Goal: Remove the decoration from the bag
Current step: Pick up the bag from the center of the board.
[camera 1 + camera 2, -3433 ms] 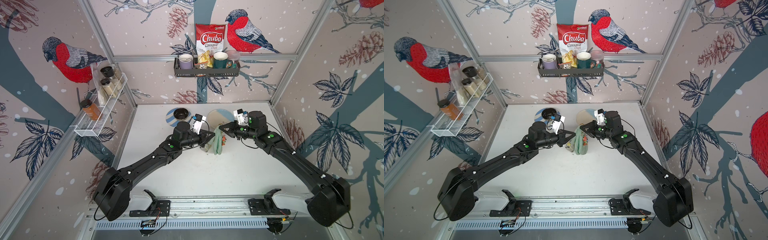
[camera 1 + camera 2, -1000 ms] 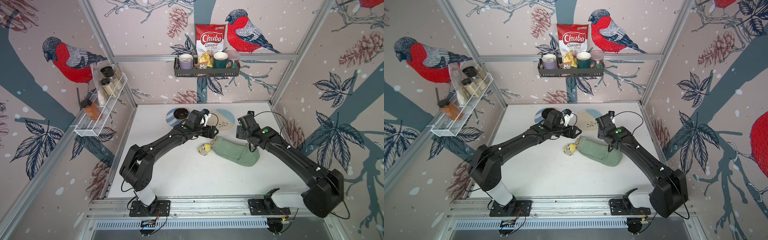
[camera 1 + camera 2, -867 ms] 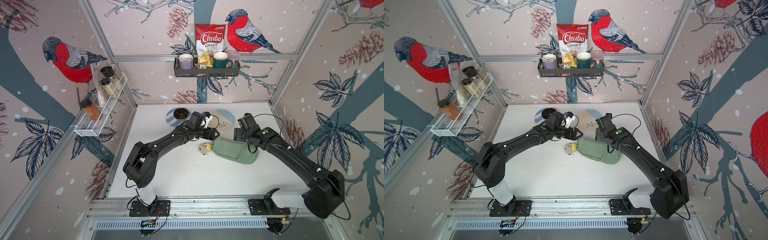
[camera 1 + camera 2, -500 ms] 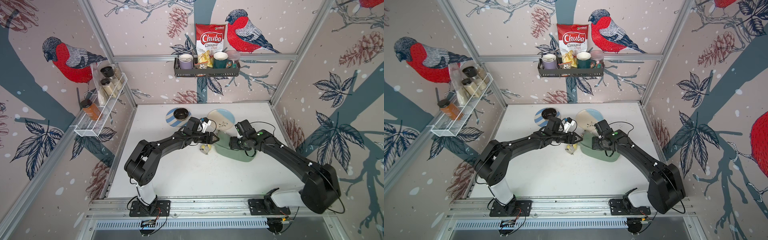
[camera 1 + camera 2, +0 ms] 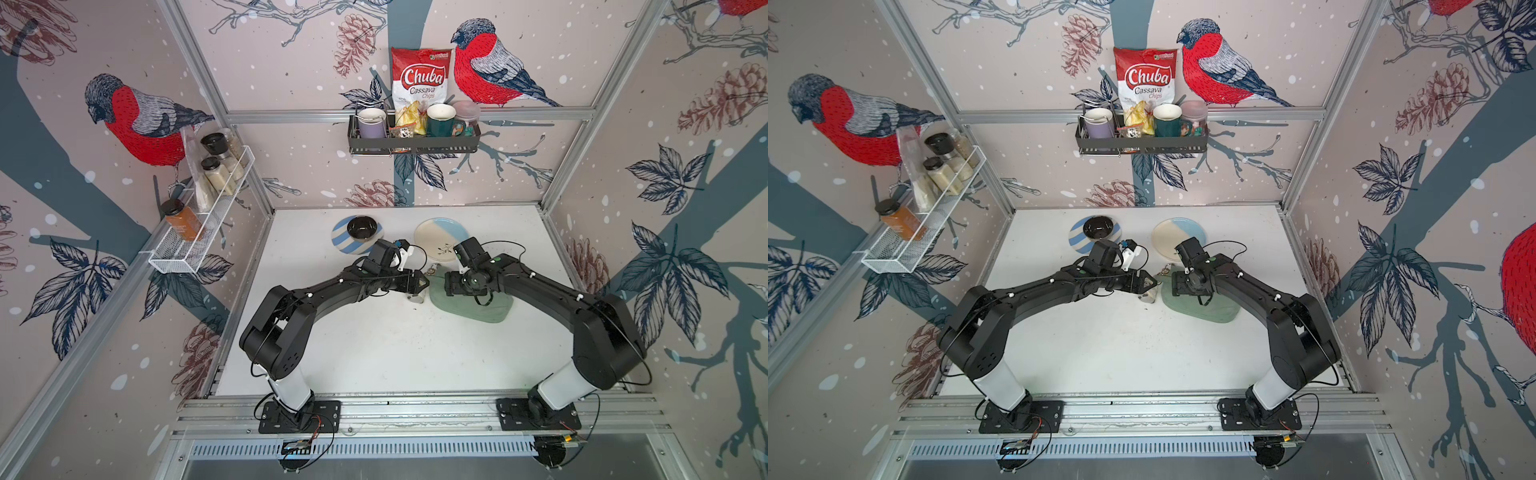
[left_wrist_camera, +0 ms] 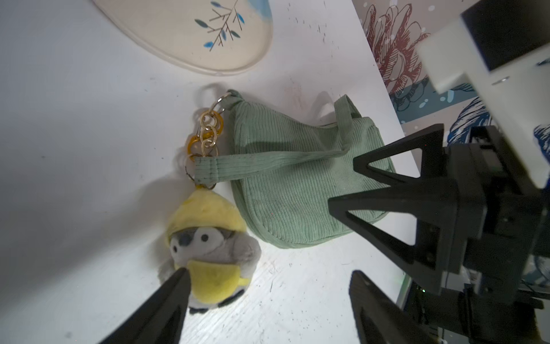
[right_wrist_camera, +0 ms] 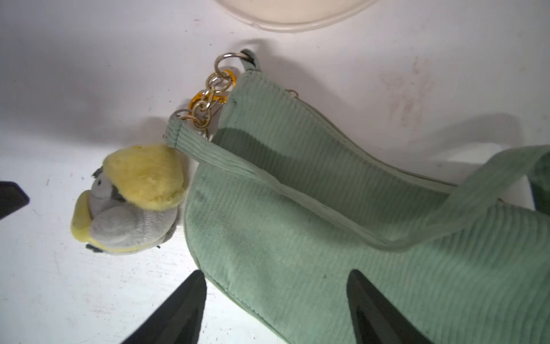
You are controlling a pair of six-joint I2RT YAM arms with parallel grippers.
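Item: plush penguin decoration (image 6: 208, 238), on table (image 6: 74, 119) just beside bag (image 6: 297, 184) end, ring chain (image 6: 208, 134) running away from left gripper (image 6: 269, 272) (nearer arm; jaws spread, empty); right gripper (image 7: 276, 274) spread over bag, w/ nothing gripped.

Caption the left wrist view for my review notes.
Open left pincer beside a plush penguin charm chained by metal rings to the green corduroy bag near a plate.
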